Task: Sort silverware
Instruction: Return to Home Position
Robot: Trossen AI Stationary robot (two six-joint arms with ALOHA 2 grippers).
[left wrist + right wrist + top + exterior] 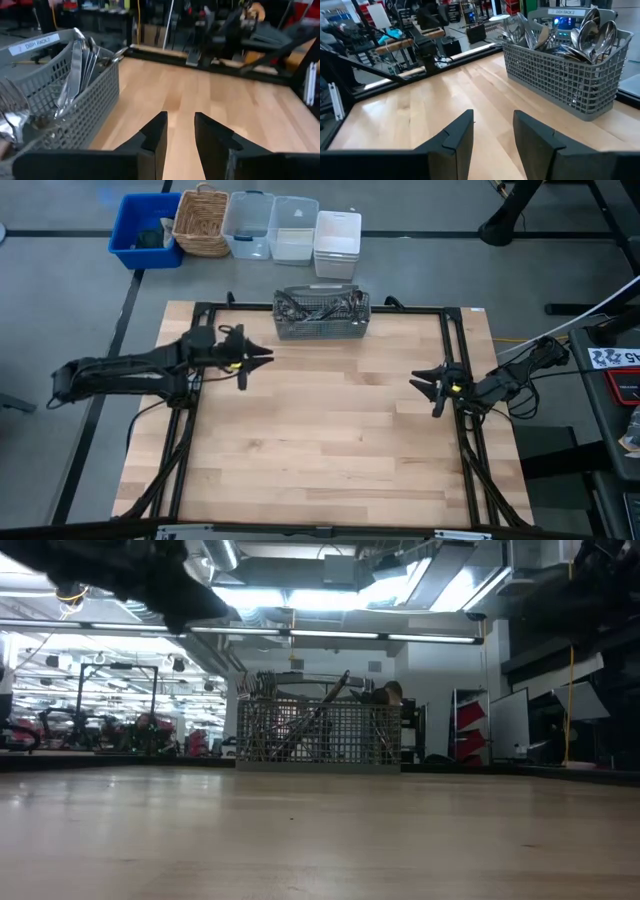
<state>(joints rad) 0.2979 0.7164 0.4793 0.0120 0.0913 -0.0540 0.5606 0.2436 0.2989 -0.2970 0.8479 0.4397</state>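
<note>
The silverware (pixel 318 306) stands bunched in a grey mesh basket (pixel 322 326) at the middle of the table's far edge. Forks and knives (pixel 75 65) show in the left wrist view and spoons (pixel 592 35) in the right wrist view, all leaning on the basket's walls. My left gripper (pixel 262 358) hovers open at the table's left, a little nearer than the basket, with nothing between its fingers (pixel 156 136). My right gripper (pixel 420 383) hovers open at the table's right side, pointing toward the middle, fingers (pixel 460 134) bare. In the low view the basket (pixel 320 735) sits on the far tabletop.
Beyond the table's far edge stands a row of containers: a blue bin (pixel 145 230), a wicker basket (pixel 202 220), two clear tubs (pixel 270 226) and a white tub (pixel 337 242). A black frame (pixel 455 340) runs along the table's sides. Bare wood (pixel 320 440) lies between the arms.
</note>
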